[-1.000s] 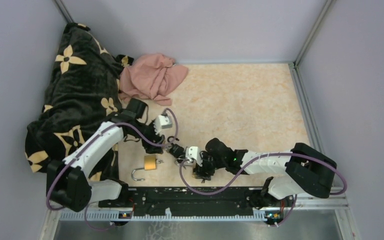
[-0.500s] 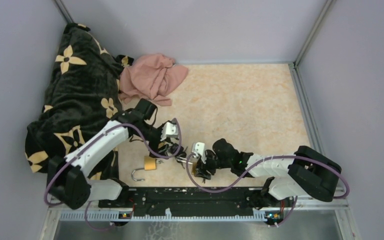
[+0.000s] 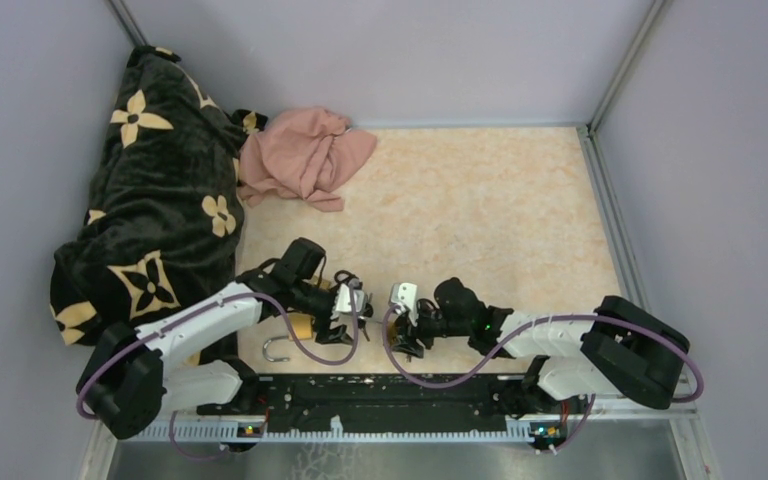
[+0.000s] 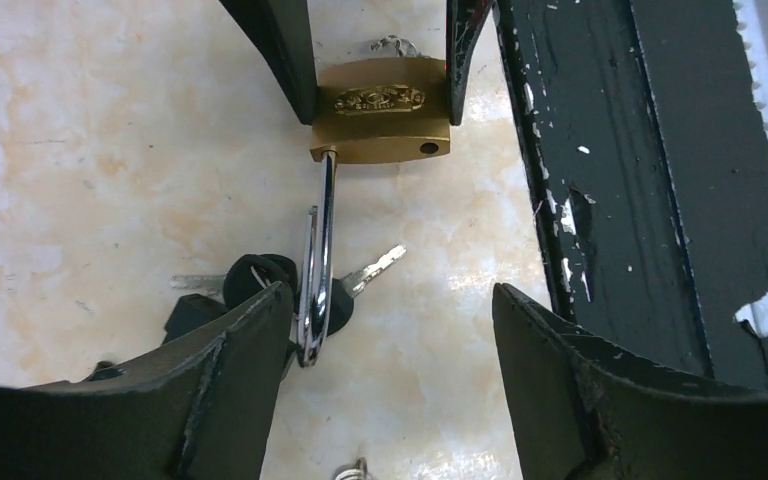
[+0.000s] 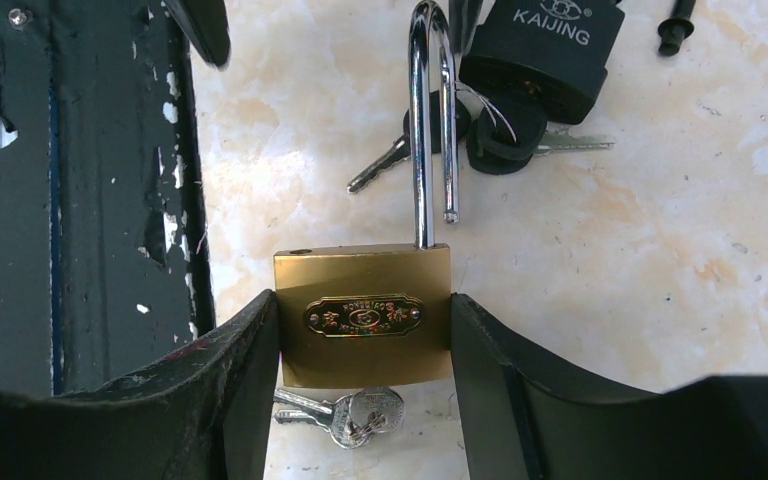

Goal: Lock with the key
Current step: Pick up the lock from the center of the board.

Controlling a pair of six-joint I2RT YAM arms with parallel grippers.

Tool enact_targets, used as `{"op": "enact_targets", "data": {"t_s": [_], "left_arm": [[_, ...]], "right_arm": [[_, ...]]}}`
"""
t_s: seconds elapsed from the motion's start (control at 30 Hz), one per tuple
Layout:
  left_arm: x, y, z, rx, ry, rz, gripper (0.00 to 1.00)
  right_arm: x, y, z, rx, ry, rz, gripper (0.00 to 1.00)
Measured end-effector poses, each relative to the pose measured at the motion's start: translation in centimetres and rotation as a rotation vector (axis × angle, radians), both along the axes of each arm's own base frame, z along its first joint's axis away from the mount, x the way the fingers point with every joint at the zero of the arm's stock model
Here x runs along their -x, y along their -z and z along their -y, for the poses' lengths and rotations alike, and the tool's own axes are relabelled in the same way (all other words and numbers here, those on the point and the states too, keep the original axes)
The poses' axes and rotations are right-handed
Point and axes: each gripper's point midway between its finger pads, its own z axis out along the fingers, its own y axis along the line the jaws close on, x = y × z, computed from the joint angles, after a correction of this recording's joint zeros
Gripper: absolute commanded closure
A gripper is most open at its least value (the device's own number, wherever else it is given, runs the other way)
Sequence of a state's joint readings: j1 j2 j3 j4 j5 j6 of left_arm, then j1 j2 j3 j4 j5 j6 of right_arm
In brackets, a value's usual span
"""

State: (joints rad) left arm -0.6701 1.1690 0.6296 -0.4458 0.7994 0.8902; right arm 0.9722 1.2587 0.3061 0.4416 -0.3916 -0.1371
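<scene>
On the marbled counter [image 3: 480, 200], the right tool [image 5: 362, 305] clamps the brass padlock [image 5: 360, 270] by its sides; the left tool [image 4: 392, 300] gapes wide, empty.

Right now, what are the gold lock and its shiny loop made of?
The lock body looks like brass: yellow, dull sheen, stamped label. Its loop looks like chromed steel: mirror-bright silver. Looks alone can't confirm.

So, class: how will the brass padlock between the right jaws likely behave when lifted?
The brass padlock looks solid metal: probably rigid and heavy for its size. Its open shackle may swivel when pushed. The polished flat sides could prove slippery.
</scene>
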Motion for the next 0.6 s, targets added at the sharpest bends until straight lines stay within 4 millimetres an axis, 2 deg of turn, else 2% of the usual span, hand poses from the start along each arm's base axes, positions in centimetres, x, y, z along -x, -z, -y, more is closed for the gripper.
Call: {"op": "enact_targets", "data": {"t_s": [0.17,0.27,0.37,0.5,0.6], "left_arm": [[-0.5,2.2,0.2,0.003,-0.070,0.008,0.28],[-1.3,2.7,0.6,0.006,-0.104,0.033,0.33],[-1.9,2.4,1.2,0.025,-0.112,0.070,0.45],[-2.2,2.3,1.6,0.032,-0.111,0.090,0.70],[-1.9,2.3,1.8,0.030,-0.091,0.097,0.79]], "right_arm": [[-0.1,-0.2,-0.2,-0.014,-0.001,0.012,1.00],[-0.1,-0.3,-0.2,-0.014,-0.006,0.020,1.00],[-0.2,-0.3,-0.2,-0.012,-0.011,0.029,1.00],[-0.2,-0.2,-0.1,-0.011,-0.015,0.037,1.00],[-0.2,-0.2,-0.1,-0.010,-0.017,0.042,1.00]]}}
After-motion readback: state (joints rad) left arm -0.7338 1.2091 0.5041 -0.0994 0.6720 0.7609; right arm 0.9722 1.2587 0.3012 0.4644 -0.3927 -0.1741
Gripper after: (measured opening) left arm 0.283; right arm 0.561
